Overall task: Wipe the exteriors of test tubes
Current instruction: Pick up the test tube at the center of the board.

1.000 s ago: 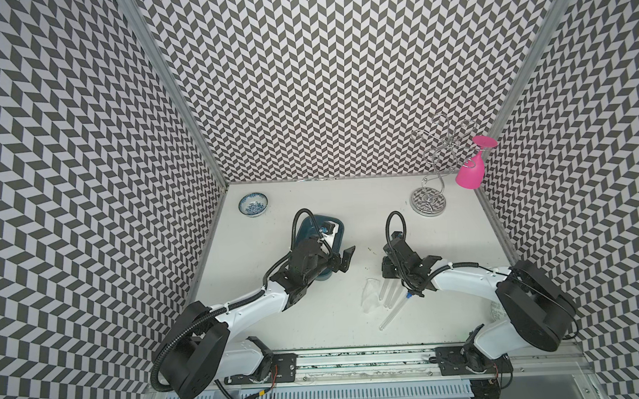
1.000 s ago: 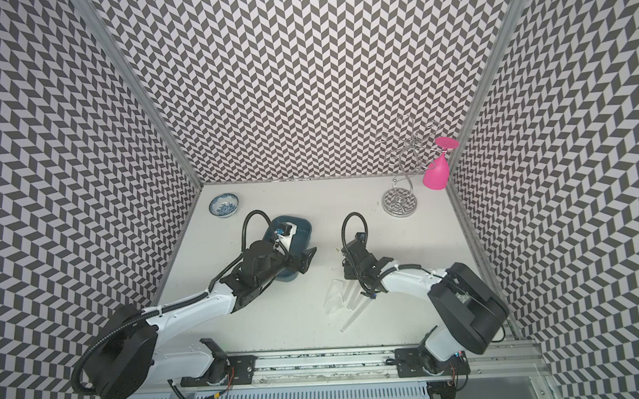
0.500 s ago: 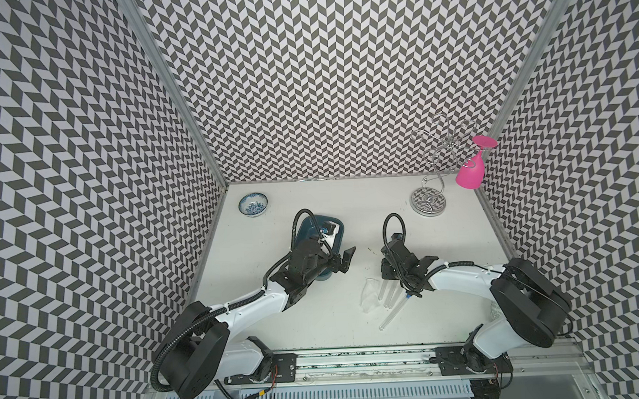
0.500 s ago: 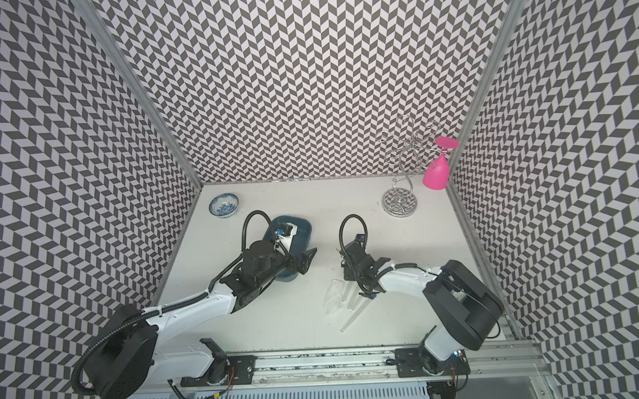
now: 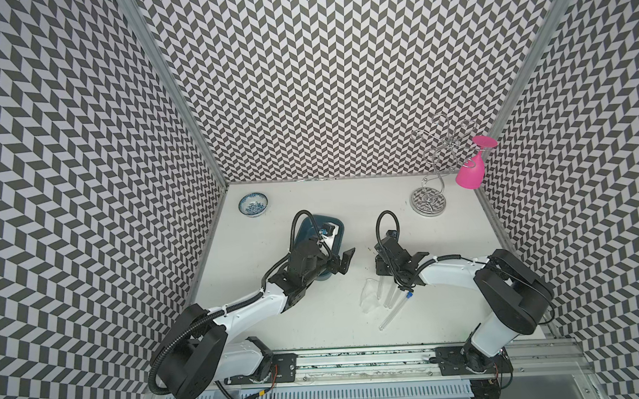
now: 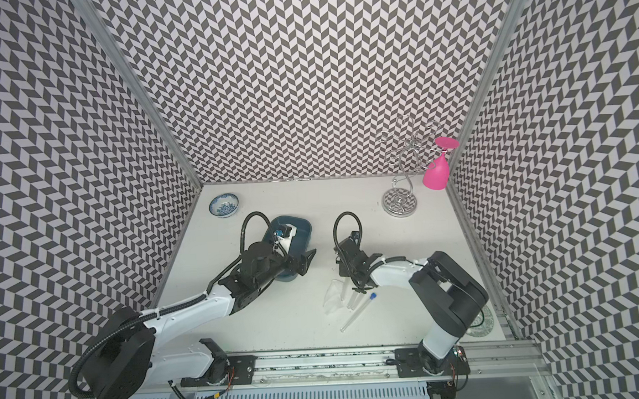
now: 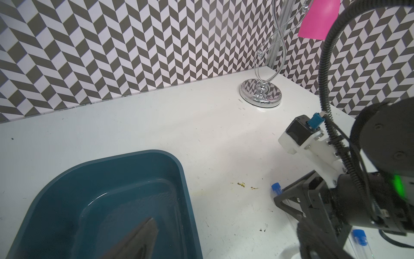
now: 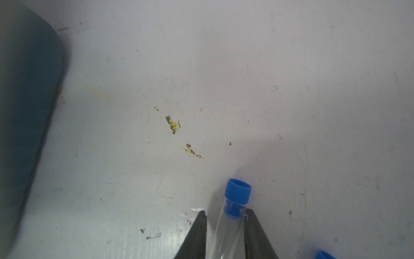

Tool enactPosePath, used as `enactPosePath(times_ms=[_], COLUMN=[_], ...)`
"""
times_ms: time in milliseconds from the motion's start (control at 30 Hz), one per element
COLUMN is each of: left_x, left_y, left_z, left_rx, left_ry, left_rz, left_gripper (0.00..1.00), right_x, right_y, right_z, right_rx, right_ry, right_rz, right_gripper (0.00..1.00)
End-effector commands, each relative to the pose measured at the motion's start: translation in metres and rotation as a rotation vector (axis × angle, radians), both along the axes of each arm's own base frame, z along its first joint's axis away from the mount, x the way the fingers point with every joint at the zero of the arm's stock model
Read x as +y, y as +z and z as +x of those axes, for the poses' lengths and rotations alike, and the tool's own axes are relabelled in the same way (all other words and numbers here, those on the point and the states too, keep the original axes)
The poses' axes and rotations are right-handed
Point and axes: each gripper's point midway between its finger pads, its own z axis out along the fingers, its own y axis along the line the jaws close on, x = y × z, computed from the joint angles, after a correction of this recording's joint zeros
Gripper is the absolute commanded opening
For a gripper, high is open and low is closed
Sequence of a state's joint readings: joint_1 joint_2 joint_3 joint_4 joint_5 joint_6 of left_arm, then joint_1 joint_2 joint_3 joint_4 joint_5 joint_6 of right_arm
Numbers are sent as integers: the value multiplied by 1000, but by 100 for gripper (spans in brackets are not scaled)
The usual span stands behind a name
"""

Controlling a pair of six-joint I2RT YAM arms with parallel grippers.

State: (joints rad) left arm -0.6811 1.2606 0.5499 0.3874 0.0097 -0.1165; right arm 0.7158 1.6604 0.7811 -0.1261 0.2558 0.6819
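At left, wide-open left gripper (image 5: 345,264) over the edge of the blue tub (image 5: 336,225), holding nothing. Next, the wipe sheet (image 5: 368,298) flat on the table (image 5: 316,319), just beside the test tubes (image 5: 387,297) lying in a loose bunch. Then right gripper (image 8: 225,212) straddling one test tube (image 8: 224,235) just under its blue cap (image 8: 238,192); hard to tell whether clamped or just short of it. Best squeezed gently on the glass, not the cap, lifted level, kept clear of the neighbouring tubes, then carried across to the wipe sheet
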Motion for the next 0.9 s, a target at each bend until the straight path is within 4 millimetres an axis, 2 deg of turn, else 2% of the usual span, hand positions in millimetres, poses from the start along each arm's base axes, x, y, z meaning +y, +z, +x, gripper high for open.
enactPosePath(times_ms=[0,300,467,633,733,867], left_x=[3,9,12,8,5,-5], left_y=[6,3,6,13,15,23], left_z=[-2,-7,-10,-14,-17,-28], left_rx=[-26,-14,-15,-13,7,34], left_ry=[8,19,16,-21,-48,-129], left_rz=[2,-7,-17,-49,-84,-200], left_gripper=[99,99,99,99,99,99], right_x=[2,18,31,51,64,70], right_y=[-7,1,12,39,66,104], right_z=[1,10,18,30,40,56], right_rx=[8,-5,-29,-69,-113,-165], right_ry=[-5,25,52,77,106,128], right_rz=[-8,31,72,158,232,340], right_gripper=[28,18,17,16,16,17])
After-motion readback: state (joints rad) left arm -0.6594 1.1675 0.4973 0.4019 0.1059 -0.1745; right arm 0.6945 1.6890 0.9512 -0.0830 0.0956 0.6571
